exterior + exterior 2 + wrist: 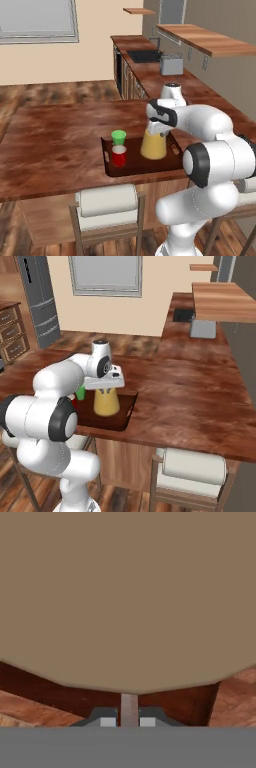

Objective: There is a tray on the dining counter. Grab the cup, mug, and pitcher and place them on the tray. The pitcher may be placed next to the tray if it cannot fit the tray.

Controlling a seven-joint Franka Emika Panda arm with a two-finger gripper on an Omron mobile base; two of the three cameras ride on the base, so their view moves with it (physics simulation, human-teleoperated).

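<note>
— Three things are sitting inside the tray now, as far as I am seeing: the cup, the mug and the pitcher. Am I reading that right?

— I am reading it the same. The cup and mug are standing at the tray's left end, one just beside the other; the pitcher is standing upright toward the right end, apart from both.

— And where is it lying from your pincer?

— Straight below it. I am pointing the pincer down along the pitcher's upright axis, and my fingers are pinching shut on a thin strip, which I am judging to be its handle. In the hand view the pale body is bulging wide right past my tips.

— Is it resting on the tray floor?

— From both base views its base seems to be meeting the wood, though I am not able to see the contact itself.

— So the next move?

— I am judging it to be letting go and rising straight up along that axis, so the neck is not tipped.
</note>
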